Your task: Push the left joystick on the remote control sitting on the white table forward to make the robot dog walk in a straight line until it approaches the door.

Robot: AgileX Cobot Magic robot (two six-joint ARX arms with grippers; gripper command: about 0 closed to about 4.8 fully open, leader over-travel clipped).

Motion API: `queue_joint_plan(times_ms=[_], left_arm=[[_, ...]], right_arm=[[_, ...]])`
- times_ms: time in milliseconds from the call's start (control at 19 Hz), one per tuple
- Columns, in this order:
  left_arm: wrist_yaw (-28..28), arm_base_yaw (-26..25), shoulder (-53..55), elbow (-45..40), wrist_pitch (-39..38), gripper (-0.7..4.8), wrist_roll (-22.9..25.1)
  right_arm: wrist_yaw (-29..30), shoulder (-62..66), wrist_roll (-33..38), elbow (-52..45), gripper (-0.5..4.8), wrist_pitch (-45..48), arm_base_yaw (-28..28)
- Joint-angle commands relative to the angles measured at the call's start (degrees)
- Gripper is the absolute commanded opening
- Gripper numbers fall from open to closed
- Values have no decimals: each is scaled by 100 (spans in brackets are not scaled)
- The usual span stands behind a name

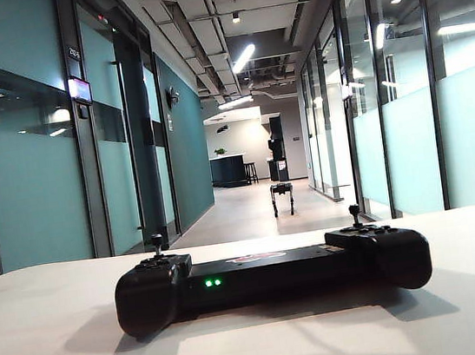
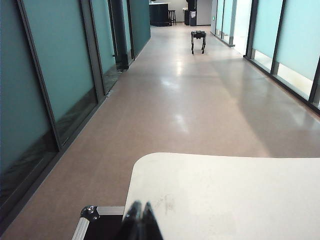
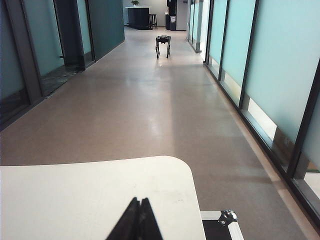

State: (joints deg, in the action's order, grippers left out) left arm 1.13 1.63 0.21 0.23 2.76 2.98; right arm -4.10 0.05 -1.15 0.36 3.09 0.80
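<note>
The black remote control (image 1: 267,271) lies across the white table (image 1: 50,351), two green lights lit on its front. Its left joystick (image 1: 156,241) stands upright and nothing touches it. The robot dog (image 1: 282,196) stands far down the corridor, facing away; it shows too in the left wrist view (image 2: 198,40) and the right wrist view (image 3: 163,44). My left gripper (image 2: 140,206) is shut and empty over the table's left corner. My right gripper (image 3: 140,201) is shut and empty over the right corner. Neither gripper shows in the exterior view. Which door is meant I cannot tell.
Glass walls line both sides of the corridor, with a dark doorway (image 1: 140,138) on the left. A counter and stool (image 1: 230,171) stand at the far end. A black case with metal corners (image 2: 92,215) sits on the floor beside the table, seen also in the right wrist view (image 3: 225,220).
</note>
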Motion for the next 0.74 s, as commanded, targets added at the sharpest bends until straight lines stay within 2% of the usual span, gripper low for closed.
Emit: queue_joint_plan(times_ms=[53,736], left_arm=[[17,-2,2,17,68,-5,0],[15,-2,2,17,68,-5,0]], right_arm=[[-26,-20,4,-31,-1,101,-2],[-26,-20,4,-31,-1,101,-2]])
